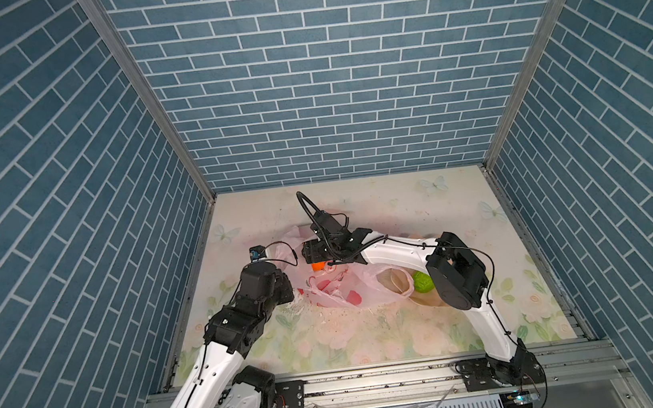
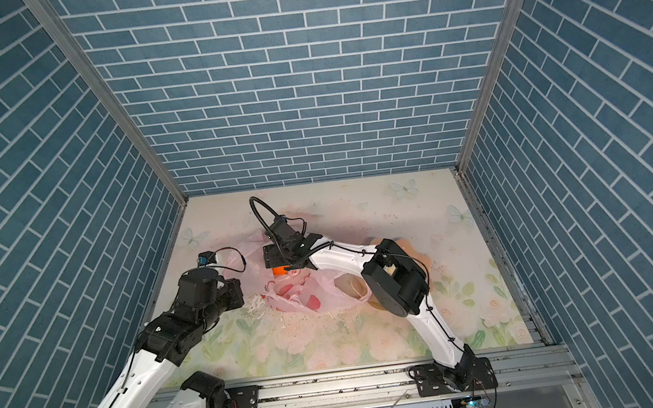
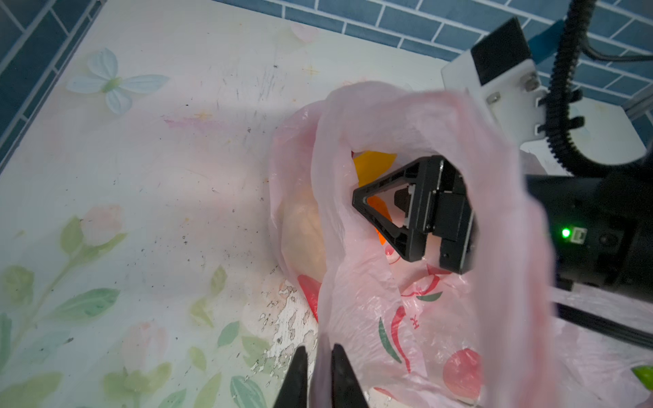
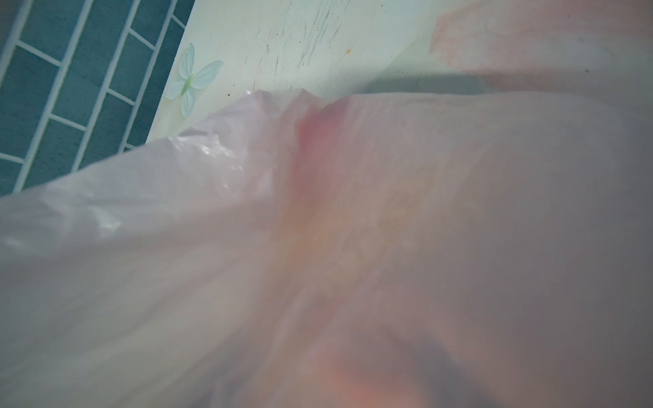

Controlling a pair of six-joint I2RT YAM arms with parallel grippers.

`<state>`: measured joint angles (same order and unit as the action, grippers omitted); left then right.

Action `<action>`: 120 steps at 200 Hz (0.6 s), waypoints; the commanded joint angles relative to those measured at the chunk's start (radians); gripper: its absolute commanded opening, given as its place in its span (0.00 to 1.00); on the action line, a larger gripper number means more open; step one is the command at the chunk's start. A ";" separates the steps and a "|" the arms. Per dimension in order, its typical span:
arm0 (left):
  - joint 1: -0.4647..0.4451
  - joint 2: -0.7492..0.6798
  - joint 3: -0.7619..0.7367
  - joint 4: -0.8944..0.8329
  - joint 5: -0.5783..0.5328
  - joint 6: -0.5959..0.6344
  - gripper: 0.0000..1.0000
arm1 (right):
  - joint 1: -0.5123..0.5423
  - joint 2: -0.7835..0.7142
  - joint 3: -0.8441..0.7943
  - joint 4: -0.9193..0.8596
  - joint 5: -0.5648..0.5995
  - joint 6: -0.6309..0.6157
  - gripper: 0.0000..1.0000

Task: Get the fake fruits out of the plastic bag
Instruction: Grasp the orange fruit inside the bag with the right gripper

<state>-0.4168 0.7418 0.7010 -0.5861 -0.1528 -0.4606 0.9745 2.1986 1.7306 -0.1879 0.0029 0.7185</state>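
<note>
Only the bumpy green ball lay outside the plastic bag, its rim pinched by the left gripper; the right gripper sat inside at the orange, grip unclear.

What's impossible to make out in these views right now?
- Right wrist view: bag film pressed close, mostly blur.
- Right hand: side-on in left wrist view, far finger hidden; grip on orange unclear.
- How many fruits are inside: film and right arm hide them in both top views.
- Bowl: mostly behind right arm in both top views.
</note>
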 commanded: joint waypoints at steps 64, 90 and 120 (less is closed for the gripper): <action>0.002 -0.152 0.036 -0.198 -0.087 -0.029 0.11 | 0.000 -0.032 -0.027 -0.015 0.025 0.011 0.74; 0.001 -0.168 0.020 -0.196 -0.042 -0.036 0.11 | 0.001 -0.013 -0.005 -0.047 0.020 0.009 0.74; 0.001 -0.177 0.001 -0.189 0.000 -0.048 0.11 | 0.005 0.038 0.018 -0.075 0.028 -0.002 0.74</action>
<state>-0.4168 0.5766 0.7181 -0.7513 -0.1894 -0.4908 0.9752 2.2013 1.7260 -0.2146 0.0078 0.7181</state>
